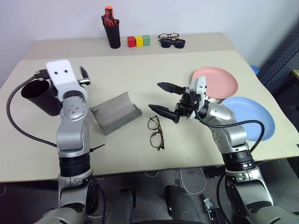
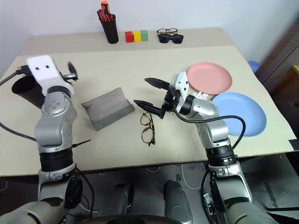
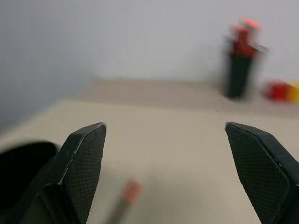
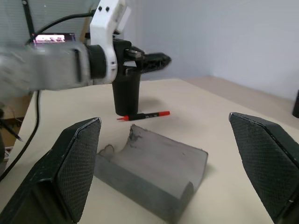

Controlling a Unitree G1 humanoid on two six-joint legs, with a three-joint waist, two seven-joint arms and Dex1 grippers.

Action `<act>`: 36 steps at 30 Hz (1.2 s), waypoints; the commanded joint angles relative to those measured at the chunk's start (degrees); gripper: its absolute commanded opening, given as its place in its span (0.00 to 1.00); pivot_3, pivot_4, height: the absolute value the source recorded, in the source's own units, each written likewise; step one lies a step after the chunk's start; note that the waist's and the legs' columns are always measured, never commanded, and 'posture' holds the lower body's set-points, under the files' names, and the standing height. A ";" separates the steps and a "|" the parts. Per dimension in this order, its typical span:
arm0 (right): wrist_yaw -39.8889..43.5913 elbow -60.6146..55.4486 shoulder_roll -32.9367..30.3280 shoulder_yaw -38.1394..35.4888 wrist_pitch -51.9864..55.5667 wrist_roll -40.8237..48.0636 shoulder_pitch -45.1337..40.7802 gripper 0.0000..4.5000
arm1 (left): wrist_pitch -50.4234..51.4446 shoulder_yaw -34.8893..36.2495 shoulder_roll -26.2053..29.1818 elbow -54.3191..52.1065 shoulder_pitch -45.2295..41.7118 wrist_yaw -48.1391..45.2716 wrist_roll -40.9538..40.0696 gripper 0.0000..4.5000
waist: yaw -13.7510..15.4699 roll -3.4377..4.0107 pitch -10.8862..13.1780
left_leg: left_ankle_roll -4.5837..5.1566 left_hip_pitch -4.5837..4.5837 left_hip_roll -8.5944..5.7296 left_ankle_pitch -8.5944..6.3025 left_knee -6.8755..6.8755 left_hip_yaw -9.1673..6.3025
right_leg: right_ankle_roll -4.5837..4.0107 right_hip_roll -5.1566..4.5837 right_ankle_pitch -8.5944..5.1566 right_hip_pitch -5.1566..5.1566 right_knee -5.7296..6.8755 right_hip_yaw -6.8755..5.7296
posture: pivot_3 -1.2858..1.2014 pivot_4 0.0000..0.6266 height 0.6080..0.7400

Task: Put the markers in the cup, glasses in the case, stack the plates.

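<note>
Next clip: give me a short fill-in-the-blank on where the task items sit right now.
1. The glasses lie on the table, not inside the open grey ____.
2. The pink plate and the ____ plate sit side by side, unstacked.
3. The fingers of the right gripper are ____.
4. A black marker with red cap lies next to the black ____.

Missing: case; blue; open; cup

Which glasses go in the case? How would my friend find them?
Start at the open grey case in the middle of the table. The glasses lie right beside it, near the front edge, with clear lenses. The other pairs sit far back by the wall, one with dark lenses.
</note>
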 commanded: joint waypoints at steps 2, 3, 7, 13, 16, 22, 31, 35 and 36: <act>0.31 -0.40 -0.35 -1.04 -1.74 -0.32 0.16 1.00 | 19.84 1.07 0.02 -9.75 -2.71 -0.79 -0.64 0.92 | -0.67 0.00 0.00 | 0.00 0.04 0.00 0.00 0.02 -0.01 | 0.00 0.00 -0.01 0.02 0.05 0.00 | 0.52 0.24 1.00; 0.33 -0.47 -0.34 -1.08 -1.84 -0.39 0.40 1.00 | 25.78 1.04 0.11 -9.69 -4.20 0.45 0.98 0.92 | -0.72 0.00 0.00 | -0.01 0.05 0.00 0.01 0.05 -0.01 | 0.00 0.01 -0.01 0.03 0.06 0.00 | 0.52 0.24 1.00; -0.12 -0.71 -0.26 -1.22 -1.96 -0.51 0.95 1.00 | 35.05 2.01 -2.54 -5.32 -9.47 7.37 8.81 0.92 | -0.77 -0.01 0.01 | 0.05 0.05 -0.01 0.06 0.16 -0.03 | 0.04 0.03 -0.03 0.09 0.07 0.00 | 0.52 0.24 1.00; -0.90 -1.64 -0.25 -1.16 -1.85 -0.64 1.72 1.00 | 28.99 2.97 -4.41 5.80 -10.85 11.10 14.01 0.92 | -0.59 -0.02 0.01 | 0.00 0.05 -0.01 0.09 0.15 -0.04 | 0.01 0.03 -0.01 0.07 0.06 0.01 | 0.52 0.24 1.00; -1.45 -2.16 -0.34 -1.27 -1.65 -0.69 2.05 1.00 | 22.85 4.58 -4.19 13.99 -12.25 11.84 14.70 0.92 | -0.53 -0.02 0.01 | -0.01 0.04 -0.01 0.09 0.13 -0.04 | 0.01 0.02 -0.01 0.06 0.03 0.01 | 0.52 0.24 1.00; -2.80 -3.92 -0.49 -1.26 -1.12 -0.56 3.04 1.00 | 11.70 9.82 -2.54 33.23 -20.10 13.54 13.44 0.92 | -0.38 -0.03 0.02 | -0.05 0.02 -0.01 0.12 0.13 -0.04 | 0.01 0.02 0.00 0.05 0.03 0.00 | 0.52 0.24 1.00; -4.29 -5.39 -1.00 -1.56 -0.71 -0.73 3.97 1.00 | 6.31 14.48 2.16 53.31 -28.67 15.25 10.62 0.92 | -0.66 -0.03 0.02 | -0.05 0.02 -0.02 0.12 -0.04 -0.03 | 0.02 0.00 0.00 -0.02 -0.01 0.00 | 0.52 0.24 1.00; -4.79 -5.80 -1.19 -1.57 -0.72 -0.64 4.49 1.00 | 4.38 14.41 3.56 57.36 -30.43 17.78 10.79 0.92 | -0.56 -0.04 0.02 | -0.05 0.02 -0.02 0.12 -0.06 -0.03 | 0.03 -0.01 0.00 -0.02 0.00 0.00 | 0.52 0.24 1.00; -4.91 -5.89 -1.22 -1.57 -0.74 -0.64 4.62 1.00 | 3.64 13.94 3.81 58.19 -30.68 18.14 10.93 0.92 | -0.53 -0.03 0.02 | -0.05 0.02 -0.02 0.12 -0.05 -0.03 | 0.03 -0.02 0.00 -0.02 0.00 0.00 | 0.52 0.24 1.00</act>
